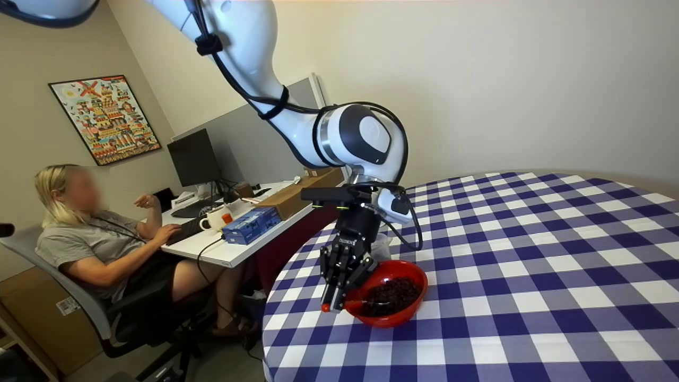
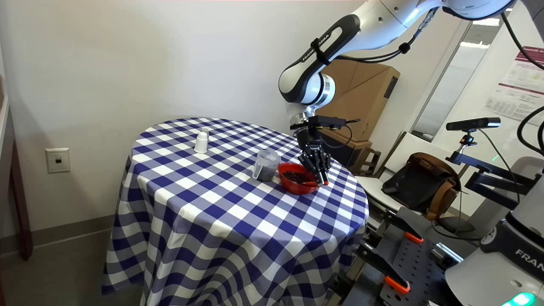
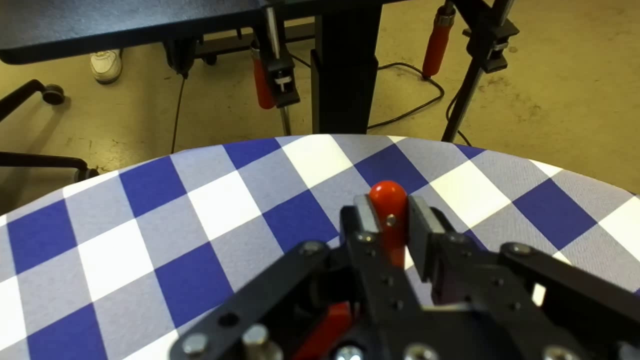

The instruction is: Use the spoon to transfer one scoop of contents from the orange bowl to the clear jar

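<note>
Just outside the bowl [image 2: 294, 187], the end effector [image 3: 395, 216] grasps the spoon [image 3: 388, 202] near its end, likely for scooping reach. The jar [image 2: 266, 166] sits beside the bowl, presumably shortening the transfer.

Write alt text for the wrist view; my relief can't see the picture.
The gripper holds the spoon by its red handle, the rounded end poking out; the spoon's head is out of sight. Below lies a blue-and-white checked tablecloth; beyond its curved edge are a dark tabletop, two red-handled clamps and tan floor.

Soft shadows on pale wall [image 2: 170, 63]
</note>
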